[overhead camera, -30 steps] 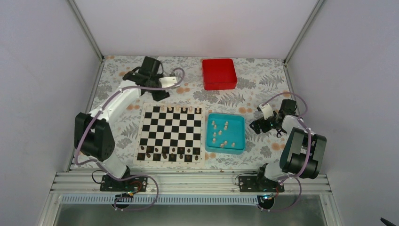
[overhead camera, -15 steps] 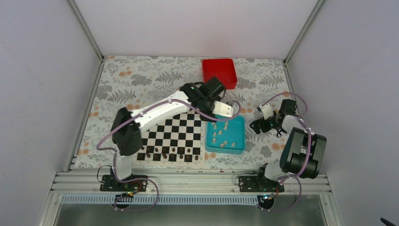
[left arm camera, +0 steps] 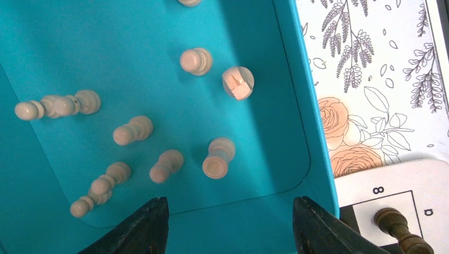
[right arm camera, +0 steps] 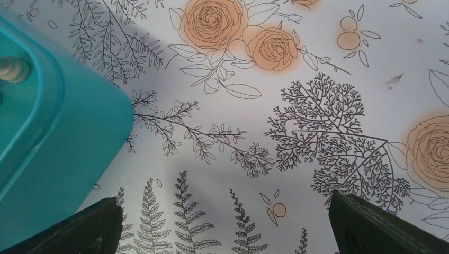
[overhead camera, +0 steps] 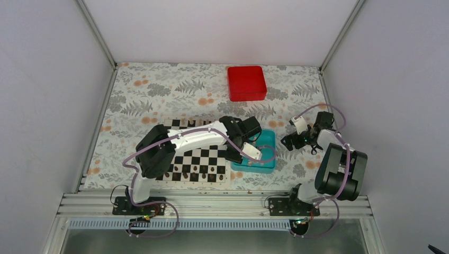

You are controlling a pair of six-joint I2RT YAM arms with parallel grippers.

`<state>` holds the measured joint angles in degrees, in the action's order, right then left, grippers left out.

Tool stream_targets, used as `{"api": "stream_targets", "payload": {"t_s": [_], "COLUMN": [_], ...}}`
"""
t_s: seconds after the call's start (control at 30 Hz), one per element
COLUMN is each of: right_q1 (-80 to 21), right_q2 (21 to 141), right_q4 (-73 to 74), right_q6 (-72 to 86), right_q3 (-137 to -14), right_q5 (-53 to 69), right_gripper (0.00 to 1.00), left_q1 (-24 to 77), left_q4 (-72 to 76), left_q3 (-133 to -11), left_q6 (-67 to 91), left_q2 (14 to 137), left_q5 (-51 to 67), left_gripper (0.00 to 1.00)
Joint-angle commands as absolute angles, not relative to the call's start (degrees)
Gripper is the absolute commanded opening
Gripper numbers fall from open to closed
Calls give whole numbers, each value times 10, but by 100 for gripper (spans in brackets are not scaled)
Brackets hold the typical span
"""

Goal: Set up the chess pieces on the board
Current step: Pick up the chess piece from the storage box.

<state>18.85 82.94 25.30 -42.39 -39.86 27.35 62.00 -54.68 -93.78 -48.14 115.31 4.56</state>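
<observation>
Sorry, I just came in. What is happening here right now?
The left gripper hangs open over the teal tray, where the cream chess pieces sit loose, none gripped yet. The board beside it has dark pieces along its near row. The right gripper is open over the flowered tablecloth beside the tray, holding nothing.

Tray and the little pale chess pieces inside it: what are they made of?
The tray looks like plastic: one even teal colour, smooth, with rounded moulded corners and a soft sheen. The chess pieces could be pale wood or plastic; they look turned, matte and cream, but no grain shows clearly, so I can't say which.
</observation>
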Motion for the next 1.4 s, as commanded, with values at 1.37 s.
{"api": "stream_targets", "payload": {"t_s": [1.37], "right_q1": [193], "right_q2": [837], "right_q4": [248], "right_q6": [-435], "right_q3": [-392], "right_q5": [285], "right_gripper": [100], "left_q1": [628], "left_q4": [-526], "left_q3": [-960], "left_q6": [-496], "left_q2": [1218], "left_q5": [42], "left_gripper": [26]}}
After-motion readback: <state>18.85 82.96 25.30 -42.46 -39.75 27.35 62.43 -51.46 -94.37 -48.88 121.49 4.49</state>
